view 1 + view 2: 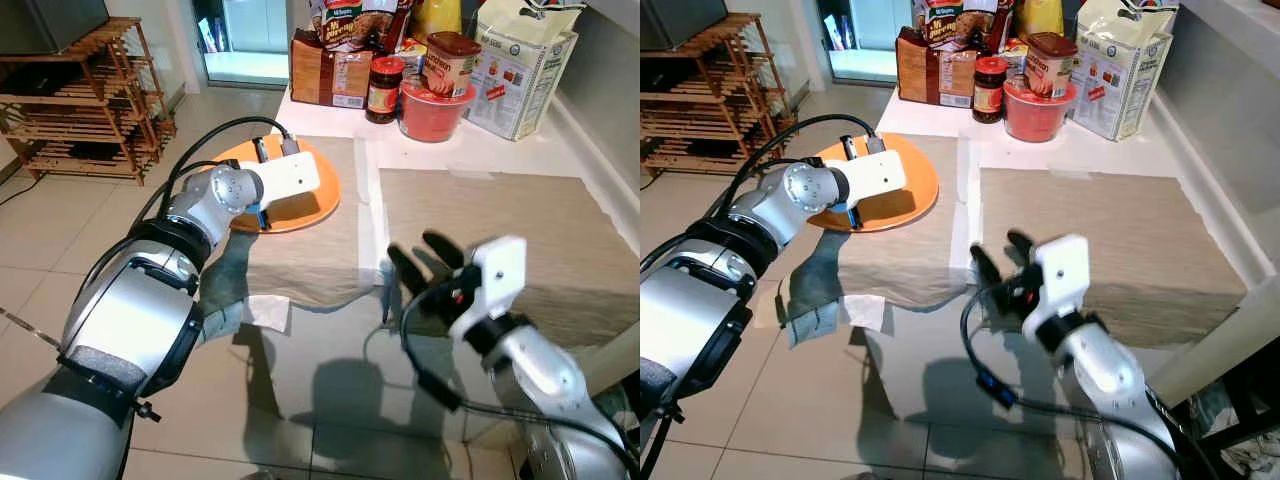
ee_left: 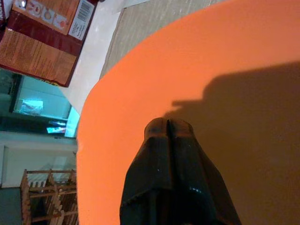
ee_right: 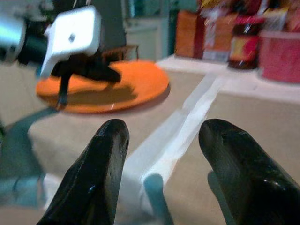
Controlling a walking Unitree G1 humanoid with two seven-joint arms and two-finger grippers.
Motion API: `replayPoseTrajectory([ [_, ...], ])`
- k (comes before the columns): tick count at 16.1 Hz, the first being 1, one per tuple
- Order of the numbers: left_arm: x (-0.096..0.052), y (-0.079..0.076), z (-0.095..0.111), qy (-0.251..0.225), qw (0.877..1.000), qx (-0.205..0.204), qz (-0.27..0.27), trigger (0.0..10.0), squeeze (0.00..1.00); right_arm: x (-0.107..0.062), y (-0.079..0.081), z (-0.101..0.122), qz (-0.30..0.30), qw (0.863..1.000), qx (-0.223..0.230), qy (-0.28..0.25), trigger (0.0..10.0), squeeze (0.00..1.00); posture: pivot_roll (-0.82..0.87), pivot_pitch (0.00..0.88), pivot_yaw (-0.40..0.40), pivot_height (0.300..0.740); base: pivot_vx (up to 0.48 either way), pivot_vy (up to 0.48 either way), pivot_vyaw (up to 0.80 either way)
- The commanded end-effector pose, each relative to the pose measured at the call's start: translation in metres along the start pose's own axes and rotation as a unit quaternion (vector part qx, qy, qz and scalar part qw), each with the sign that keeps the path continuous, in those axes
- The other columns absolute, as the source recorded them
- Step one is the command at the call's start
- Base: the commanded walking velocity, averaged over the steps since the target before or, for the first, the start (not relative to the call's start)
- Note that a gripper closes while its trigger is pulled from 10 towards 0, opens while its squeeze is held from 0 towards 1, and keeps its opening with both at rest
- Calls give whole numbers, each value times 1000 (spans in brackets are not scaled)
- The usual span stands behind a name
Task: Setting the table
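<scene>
Lying flat on the left placemat (image 1: 300, 235), near the table's left edge, is a round orange plate (image 1: 305, 205), smooth and plain, with a low rim and a matte face. Most of its middle is covered by the left gripper (image 3: 101, 72), whose white housing is stretched across it from the near left. In the left wrist view the two black fingertips (image 2: 168, 129) are seen pressed together with no gap, well above the plate's orange surface (image 2: 154, 75) and over their own shadow; the tips do not touch the plate. Nothing is held between them.

The right gripper (image 3: 161, 140) is held at the near edge of the table (image 1: 1140, 150), over the pale strip between the left placemat and the right placemat (image 1: 500, 230). Its two fingers (image 3: 105, 154) are spread well apart and nothing is gripped; they are pointed across the cloth toward the plate, which lies well apart from them.

At the far end of the table a group of groceries is stood: a red bowl (image 1: 432, 112) with a brown-lidded tub (image 1: 452, 62) on it, a jar (image 1: 384, 88), a brown box (image 1: 325, 68) and a white paper bag (image 1: 520, 65). A wooden rack (image 1: 85, 95) is seen on the floor to the far left.
</scene>
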State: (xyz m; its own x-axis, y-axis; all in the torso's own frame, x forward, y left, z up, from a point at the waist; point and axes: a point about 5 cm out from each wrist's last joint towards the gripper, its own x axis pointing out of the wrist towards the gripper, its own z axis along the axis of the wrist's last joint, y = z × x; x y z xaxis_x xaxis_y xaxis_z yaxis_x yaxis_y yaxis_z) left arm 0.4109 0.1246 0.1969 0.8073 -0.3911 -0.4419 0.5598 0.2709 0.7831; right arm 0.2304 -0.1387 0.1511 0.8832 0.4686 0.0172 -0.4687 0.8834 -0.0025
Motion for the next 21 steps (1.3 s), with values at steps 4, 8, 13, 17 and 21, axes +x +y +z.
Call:
replayPoseTrajectory([
  [4,5,-14,2,5,999,6,-35,10000,0,-45,-14,-16,-21,997,-55,56,10000,0,-105,0,50,740,0,0,0],
  [8,9,-17,15,-17,999,-1,-39,10000,0,-59,-17,-22,-44,993,-96,52,10000,0,-116,0,54,740,0,0,0],
  [13,13,-16,41,-73,997,-5,-40,10000,0,-45,-15,-25,-45,994,-95,33,10000,0,-101,0,54,740,0,0,0],
  [17,1,22,78,-164,985,-9,50,10000,0,-38,-6,-33,-35,995,-87,32,10000,0,-78,12,48,740,0,0,0],
  [21,-12,52,88,-197,974,-73,84,10000,0,-37,0,-35,-27,996,-78,29,10000,0,-65,12,43,740,0,0,0],
])
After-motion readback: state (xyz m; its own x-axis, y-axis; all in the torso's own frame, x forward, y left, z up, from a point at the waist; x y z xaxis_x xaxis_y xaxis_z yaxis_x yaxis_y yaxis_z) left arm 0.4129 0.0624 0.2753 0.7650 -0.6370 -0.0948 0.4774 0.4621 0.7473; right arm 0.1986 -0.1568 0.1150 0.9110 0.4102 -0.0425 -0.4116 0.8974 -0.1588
